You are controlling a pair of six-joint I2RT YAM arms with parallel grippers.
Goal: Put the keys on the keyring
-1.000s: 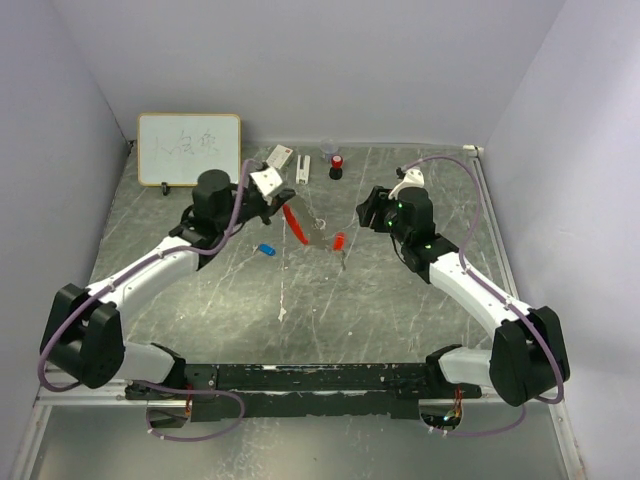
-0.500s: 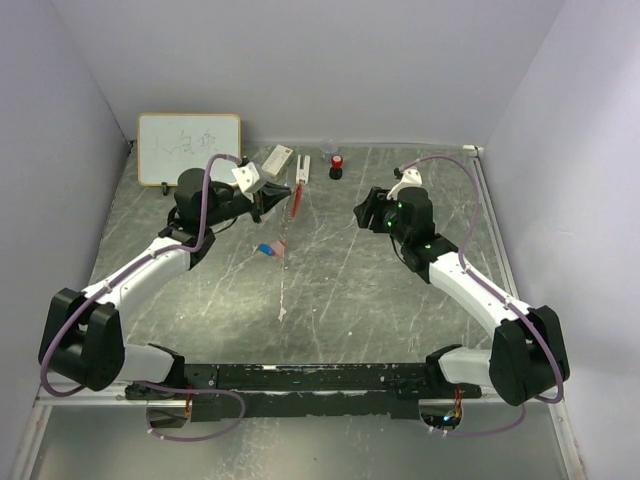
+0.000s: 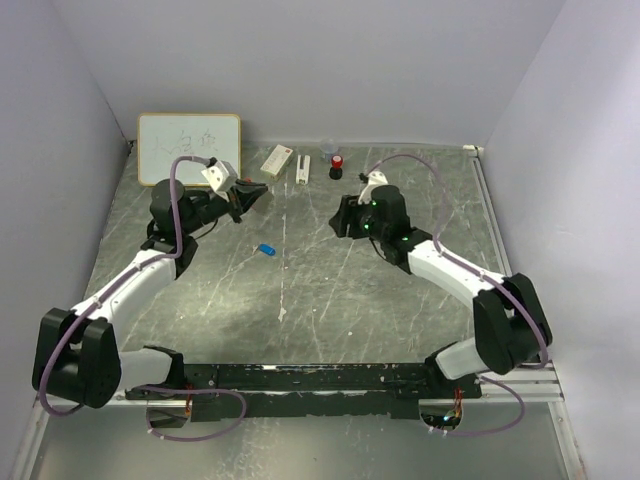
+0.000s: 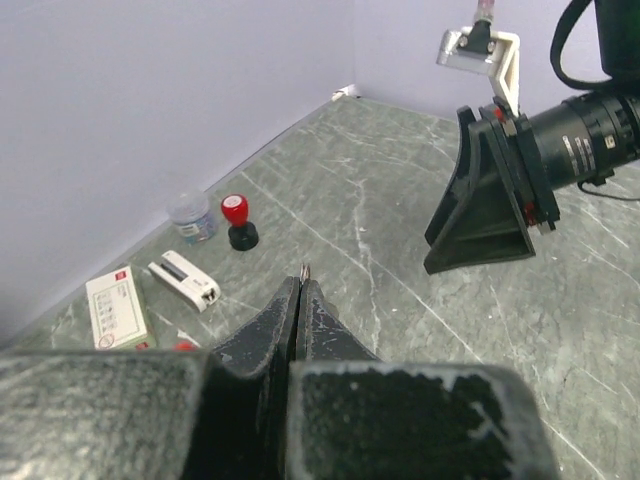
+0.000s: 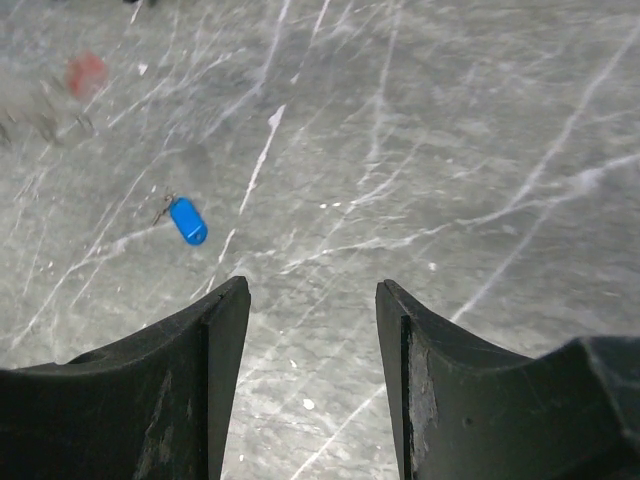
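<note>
My left gripper (image 4: 303, 285) has its fingers pressed flat together, and a thin metal tip (image 4: 305, 269) pokes out between them. I cannot tell whether it belongs to the keyring or to a key. My right gripper (image 5: 312, 290) stands half open above the table (image 5: 480, 120), holding nothing. The blue key (image 5: 187, 220) lies flat on the table, nearer me than the whiteboard (image 3: 189, 148) and to its right, between the two grippers and touching neither. The left gripper hangs just right of the whiteboard's near corner. A white box (image 3: 277, 157), a white strip (image 3: 302, 168) and a small red-and-black stamp (image 3: 336, 166) sit in a row right of the whiteboard.
</note>
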